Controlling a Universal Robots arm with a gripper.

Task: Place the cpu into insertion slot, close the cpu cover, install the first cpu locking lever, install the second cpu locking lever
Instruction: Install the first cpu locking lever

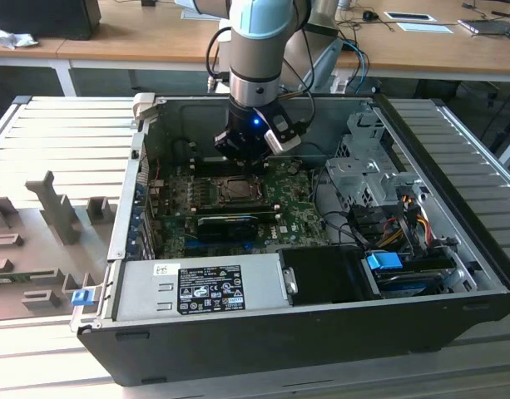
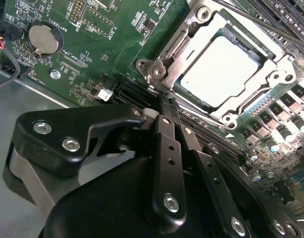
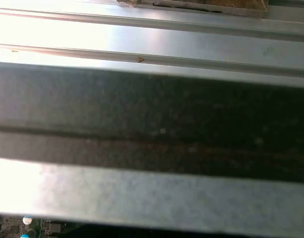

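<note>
The cpu (image 2: 218, 69), a pale square chip, lies flat in the socket on the green motherboard (image 2: 92, 44). The cpu cover (image 2: 271, 82), a silvery frame, lies down around it. A thin lever rod (image 2: 174, 47) runs along one side of the socket and another (image 2: 271, 27) along the opposite side; whether they are latched I cannot tell. My gripper (image 2: 160, 101) is shut with nothing in it, its tips just off one corner of the socket. In the exterior view the gripper (image 1: 240, 162) hangs low over the back edge of the socket (image 1: 238, 189).
The open computer case (image 1: 454, 274) walls the board in. A grey power supply (image 1: 205, 287) sits at the front and a drive cage with cables (image 1: 388, 208) at the exterior view's right. A coin battery (image 2: 42, 38) sits on the board. The case wall (image 3: 152, 124) is close by.
</note>
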